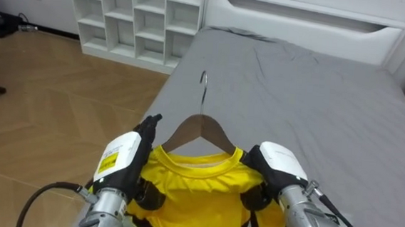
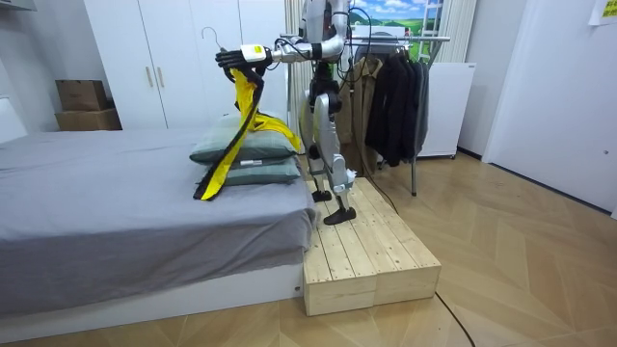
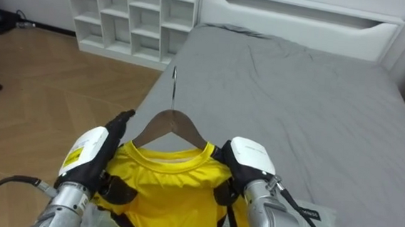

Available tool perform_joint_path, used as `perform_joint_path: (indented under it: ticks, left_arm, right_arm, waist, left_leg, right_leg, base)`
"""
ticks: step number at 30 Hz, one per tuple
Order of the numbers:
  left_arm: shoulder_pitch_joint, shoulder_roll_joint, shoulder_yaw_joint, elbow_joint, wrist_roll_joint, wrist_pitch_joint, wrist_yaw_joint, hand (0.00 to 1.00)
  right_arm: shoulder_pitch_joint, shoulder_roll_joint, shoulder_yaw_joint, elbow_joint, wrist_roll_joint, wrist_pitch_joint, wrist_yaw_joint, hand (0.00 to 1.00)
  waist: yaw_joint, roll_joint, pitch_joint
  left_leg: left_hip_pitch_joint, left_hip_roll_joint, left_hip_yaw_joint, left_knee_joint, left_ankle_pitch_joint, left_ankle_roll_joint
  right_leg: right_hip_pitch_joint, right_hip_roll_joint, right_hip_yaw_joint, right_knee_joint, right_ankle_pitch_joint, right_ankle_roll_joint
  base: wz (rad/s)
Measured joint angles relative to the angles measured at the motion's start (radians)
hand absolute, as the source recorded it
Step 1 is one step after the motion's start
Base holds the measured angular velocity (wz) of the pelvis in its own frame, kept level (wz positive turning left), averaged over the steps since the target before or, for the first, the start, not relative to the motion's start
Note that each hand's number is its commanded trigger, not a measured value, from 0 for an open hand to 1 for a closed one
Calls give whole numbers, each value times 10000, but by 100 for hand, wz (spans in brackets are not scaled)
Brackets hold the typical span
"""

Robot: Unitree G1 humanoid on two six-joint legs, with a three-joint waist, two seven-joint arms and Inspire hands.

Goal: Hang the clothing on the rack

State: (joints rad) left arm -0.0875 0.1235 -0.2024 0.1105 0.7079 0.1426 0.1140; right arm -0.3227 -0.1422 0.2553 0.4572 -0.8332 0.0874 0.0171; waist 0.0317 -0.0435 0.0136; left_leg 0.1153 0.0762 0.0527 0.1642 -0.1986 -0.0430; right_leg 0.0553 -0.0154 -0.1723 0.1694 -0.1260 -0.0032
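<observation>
Gripping yellow shirt (image 1: pixel 195 193), right hand (image 1: pixel 279 163)

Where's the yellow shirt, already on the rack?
No, the yellow shirt is on a hanger held by right hand over the bed.

text: none legible | yellow label (image 1: pixel 107 164) on left hand (image 1: pixel 127 150); print too small to read

— What colour is the shirt (image 1: pixel 189 198)?
— Bright yellow with black trim. The hanger (image 1: pixel 212 131) is brown wood with a silvery hook.
— And around it?
— A plain grey bed (image 1: pixel 318 100), a white shelf (image 1: pixel 134 16), a tan herringbone floor (image 1: pixel 46 95), a pale wooden platform (image 2: pixel 371 246) and dark coats (image 2: pixel 395 96).
</observation>
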Motion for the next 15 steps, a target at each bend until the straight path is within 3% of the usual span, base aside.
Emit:
perform_joint_path:
  ticks: [15]
  left_arm:
    - [3, 50, 1, 76, 9, 4, -123, 0]
  right_arm:
    - [3, -23, -2, 0, -1, 0, 191, 100]
  waist:
    - [0, 196, 7]
  left_leg:
    - [4, -2, -4, 1, 0, 0]
  right_leg:
    - [0, 1, 15, -1, 0, 0]
  base:
    - [0]
